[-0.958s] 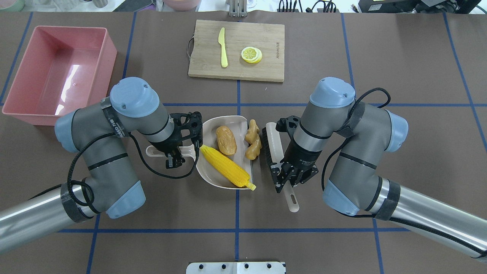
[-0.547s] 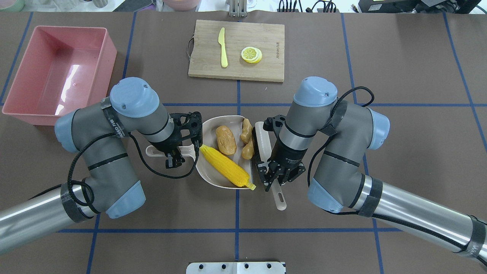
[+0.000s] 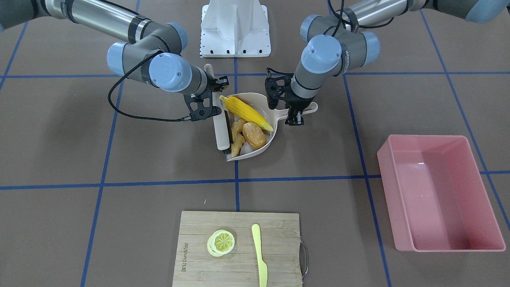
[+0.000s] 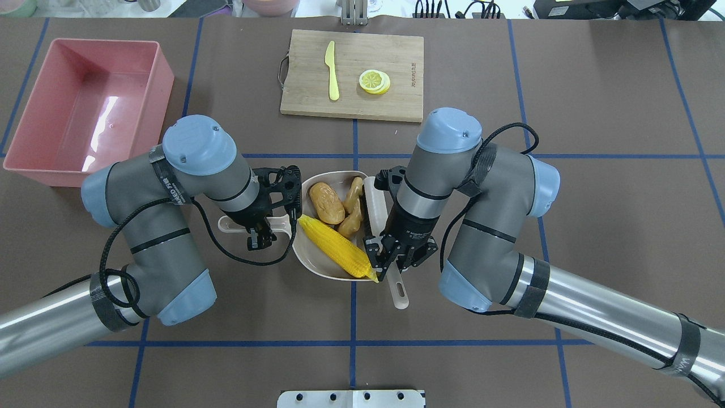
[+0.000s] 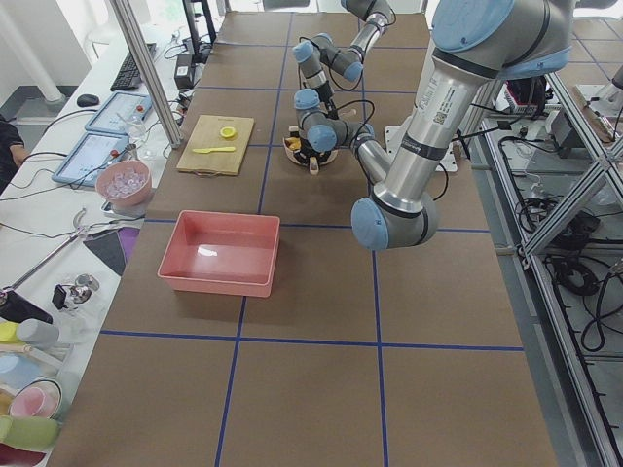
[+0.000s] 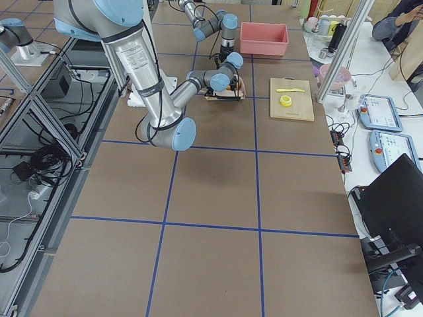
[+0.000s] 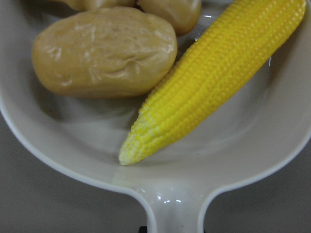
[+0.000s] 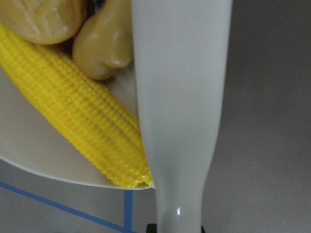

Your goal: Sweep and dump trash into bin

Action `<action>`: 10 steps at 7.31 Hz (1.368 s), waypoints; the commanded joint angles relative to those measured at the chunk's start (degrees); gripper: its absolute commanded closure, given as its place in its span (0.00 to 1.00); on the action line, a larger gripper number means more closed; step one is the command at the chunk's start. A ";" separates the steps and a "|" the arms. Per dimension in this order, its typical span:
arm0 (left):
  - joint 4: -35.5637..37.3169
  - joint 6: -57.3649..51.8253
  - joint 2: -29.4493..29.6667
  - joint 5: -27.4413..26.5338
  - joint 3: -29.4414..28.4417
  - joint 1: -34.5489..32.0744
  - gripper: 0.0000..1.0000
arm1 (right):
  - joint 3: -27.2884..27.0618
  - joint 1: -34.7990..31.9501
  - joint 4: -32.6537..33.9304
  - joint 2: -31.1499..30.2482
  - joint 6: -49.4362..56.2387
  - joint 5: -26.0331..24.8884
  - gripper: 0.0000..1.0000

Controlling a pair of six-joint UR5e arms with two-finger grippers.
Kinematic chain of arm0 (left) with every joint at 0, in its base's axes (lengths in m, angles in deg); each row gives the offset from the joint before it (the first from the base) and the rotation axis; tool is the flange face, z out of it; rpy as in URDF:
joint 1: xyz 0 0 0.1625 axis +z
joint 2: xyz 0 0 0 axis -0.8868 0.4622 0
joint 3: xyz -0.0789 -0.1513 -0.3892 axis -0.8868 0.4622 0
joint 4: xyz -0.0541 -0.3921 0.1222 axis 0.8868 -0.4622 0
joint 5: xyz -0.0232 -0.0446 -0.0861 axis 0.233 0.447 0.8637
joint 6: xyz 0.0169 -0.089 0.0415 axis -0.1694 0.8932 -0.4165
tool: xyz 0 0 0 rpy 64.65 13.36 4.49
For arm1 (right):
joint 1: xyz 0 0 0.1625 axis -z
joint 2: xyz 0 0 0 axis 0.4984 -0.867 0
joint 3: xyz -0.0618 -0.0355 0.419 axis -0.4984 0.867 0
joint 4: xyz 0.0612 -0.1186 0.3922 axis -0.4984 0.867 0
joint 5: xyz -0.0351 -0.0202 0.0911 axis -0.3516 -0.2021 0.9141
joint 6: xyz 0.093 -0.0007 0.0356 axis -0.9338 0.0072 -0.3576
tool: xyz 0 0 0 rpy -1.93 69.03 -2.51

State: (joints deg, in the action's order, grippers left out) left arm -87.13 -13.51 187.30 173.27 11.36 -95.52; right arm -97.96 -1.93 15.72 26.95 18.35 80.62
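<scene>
Yellow corn cob (image 4: 337,249) lies beside lumpy brown potato (image 4: 326,203) in beige dustpan (image 4: 310,256).

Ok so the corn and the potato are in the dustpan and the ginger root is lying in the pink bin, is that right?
Not quite: the ginger root lies in the dustpan too, beside the potato and the corn, next to the brush. The pink bin holds nothing. The overhead exterior view shows it.
</scene>
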 commanded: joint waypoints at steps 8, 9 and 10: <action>-13.77 8.79 -1.35 -2.14 0.40 0.00 1.00 | -13.18 -8.24 11.78 -3.73 -3.58 4.92 1.00; -17.09 11.76 -1.44 -2.14 0.40 0.00 1.00 | -14.68 -10.08 13.99 -3.91 -3.31 4.92 1.00; -20.43 15.18 -1.79 -2.93 0.49 0.00 1.00 | -15.91 -12.02 15.23 -5.30 -2.62 4.83 1.00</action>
State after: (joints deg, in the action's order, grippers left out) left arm -103.67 -2.07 185.80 171.01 11.76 -95.52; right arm -112.03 -11.62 28.65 22.83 15.10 85.51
